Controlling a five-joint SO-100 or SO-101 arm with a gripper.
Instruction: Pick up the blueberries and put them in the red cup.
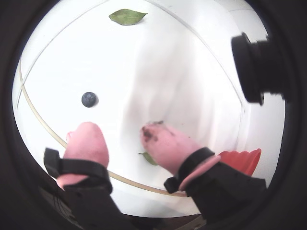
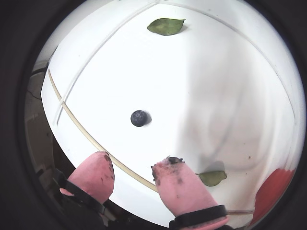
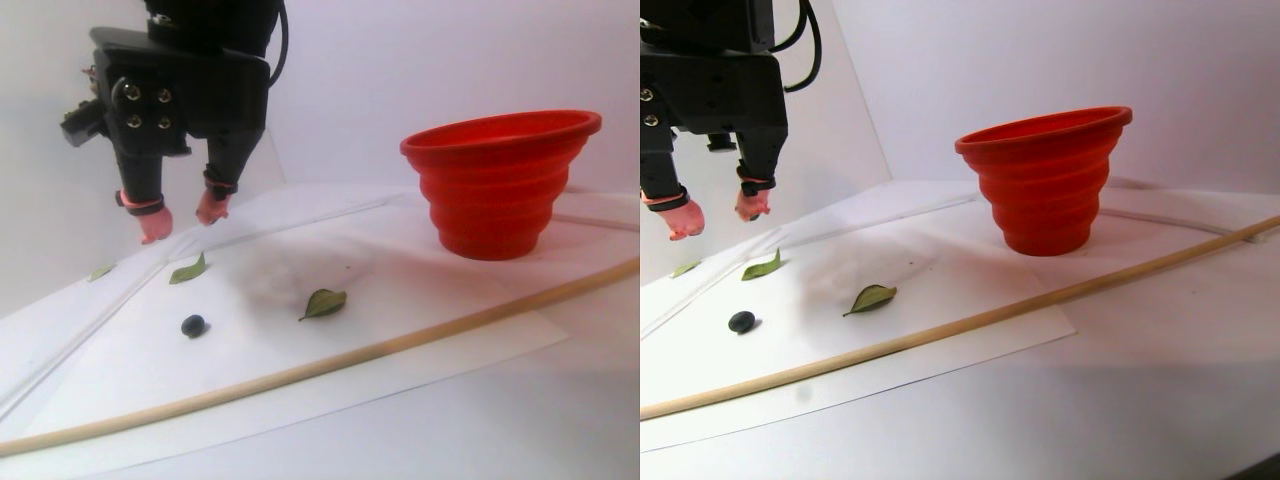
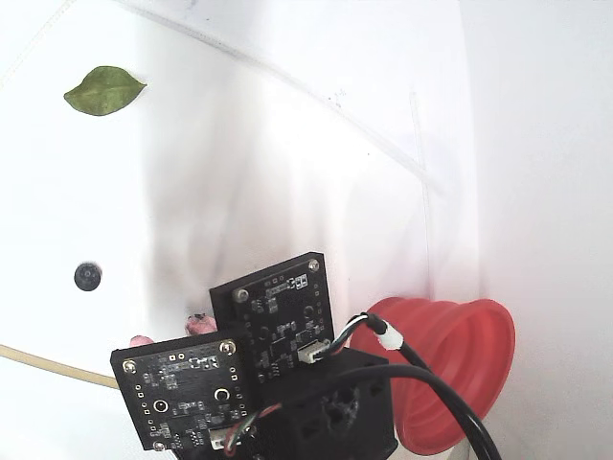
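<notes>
Only one small round dark blueberry (image 3: 193, 325) shows in any view; it lies alone on the white paper sheet (image 3: 420, 300), left of centre in the stereo pair view, in a wrist view (image 1: 88, 99) and at the left edge of the fixed view (image 4: 87, 277). Nothing can be seen inside the cup from any angle.

In the stereo pair view, the black two-finger gripper (image 3: 183, 222) hangs at upper left, above the sheet and clear of it, its arm cut off by the top edge. Its pink rubber-capped fingertips (image 3: 155, 228) stand apart with an empty gap between them, holding and touching nothing. In both wrist views the same gap shows, with white sheet between the tips; one tip (image 1: 154, 133) carries dark smears. In the fixed view the tips are almost wholly hidden behind two black circuit boards (image 4: 278, 311), so only slivers of pink show.

A green leaf (image 3: 188, 269) lies just below the gripper in the stereo pair view, and a second green leaf (image 3: 323, 302) further right, near the berry but not touching it. A third leaf at far left is too small to make out clearly.

A thin light wooden rod (image 3: 400, 340) runs across the sheet in front of these.

The red ribbed silicone cup (image 3: 500, 180) stands upright at the right, well apart from the blueberry. It is only a cut-off red sliver in both wrist views (image 1: 242, 160).
</notes>
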